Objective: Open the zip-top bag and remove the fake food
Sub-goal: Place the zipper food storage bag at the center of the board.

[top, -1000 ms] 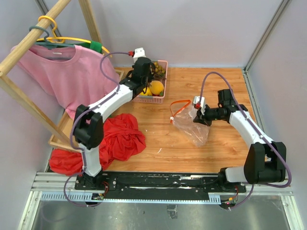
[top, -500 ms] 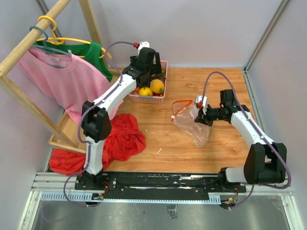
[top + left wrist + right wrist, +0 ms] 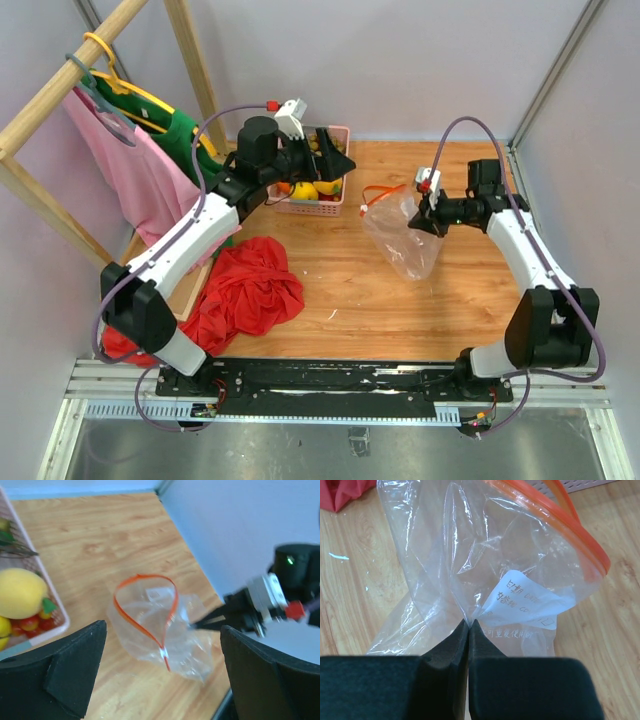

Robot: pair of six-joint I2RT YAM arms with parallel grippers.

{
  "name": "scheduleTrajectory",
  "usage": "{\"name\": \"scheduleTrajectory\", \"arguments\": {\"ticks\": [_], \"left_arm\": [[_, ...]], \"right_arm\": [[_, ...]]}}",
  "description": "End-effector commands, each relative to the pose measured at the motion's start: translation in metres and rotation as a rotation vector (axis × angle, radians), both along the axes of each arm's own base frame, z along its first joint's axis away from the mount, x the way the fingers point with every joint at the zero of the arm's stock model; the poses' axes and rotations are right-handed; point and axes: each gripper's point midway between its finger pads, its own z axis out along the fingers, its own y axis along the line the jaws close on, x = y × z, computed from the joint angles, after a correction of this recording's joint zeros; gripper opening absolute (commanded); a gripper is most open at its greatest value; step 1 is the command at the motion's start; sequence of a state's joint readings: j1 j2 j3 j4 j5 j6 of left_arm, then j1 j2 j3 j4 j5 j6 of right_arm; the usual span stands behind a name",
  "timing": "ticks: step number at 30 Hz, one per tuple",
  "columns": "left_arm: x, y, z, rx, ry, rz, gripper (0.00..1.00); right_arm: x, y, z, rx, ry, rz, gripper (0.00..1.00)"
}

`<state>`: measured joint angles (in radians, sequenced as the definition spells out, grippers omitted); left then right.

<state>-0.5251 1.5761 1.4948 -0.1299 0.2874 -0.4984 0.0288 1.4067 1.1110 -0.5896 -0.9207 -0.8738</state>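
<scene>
The zip-top bag (image 3: 402, 238) is clear and crinkly, and its orange-red zip strip (image 3: 572, 536) gapes in a loop. Nothing shows inside it. My right gripper (image 3: 469, 625) is shut on a pinch of the bag's wall (image 3: 485, 555) and holds it up off the wooden table. The fake food lies in the pink basket (image 3: 338, 205): a yellow lemon (image 3: 20, 592), an orange fruit (image 3: 326, 184) and small red pieces (image 3: 31, 624). My left gripper (image 3: 338, 155) hovers open just right of the basket, nothing between its fingers (image 3: 65, 670), facing the bag (image 3: 160, 625).
A red cloth (image 3: 250, 290) is heaped on the table's left. Pink and green garments (image 3: 140, 180) hang from a wooden rack (image 3: 60, 95) at the back left. Grey walls close the back and the right side.
My left gripper opened over the basket and swung right, now facing the bag. The right gripper lifted the bag slightly toward the back. The hanging clothes swayed left.
</scene>
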Motion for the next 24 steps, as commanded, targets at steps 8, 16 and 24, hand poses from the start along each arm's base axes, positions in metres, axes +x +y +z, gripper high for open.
{"name": "scheduleTrajectory", "arguments": {"ticks": [8,16,24], "left_arm": [[-0.098,0.008,0.053,-0.190,-0.009,-0.240,0.99],[-0.146,0.035,0.075,-0.169,-0.018,-0.250,0.99],[-0.169,0.062,0.120,-0.136,-0.058,-0.184,0.99]], "right_arm": [[0.058,-0.011,0.039,0.004,0.074,-0.179,0.60],[0.066,-0.041,0.092,-0.105,-0.031,-0.258,0.89],[0.052,-0.083,0.157,-0.129,-0.119,-0.474,0.98]]}}
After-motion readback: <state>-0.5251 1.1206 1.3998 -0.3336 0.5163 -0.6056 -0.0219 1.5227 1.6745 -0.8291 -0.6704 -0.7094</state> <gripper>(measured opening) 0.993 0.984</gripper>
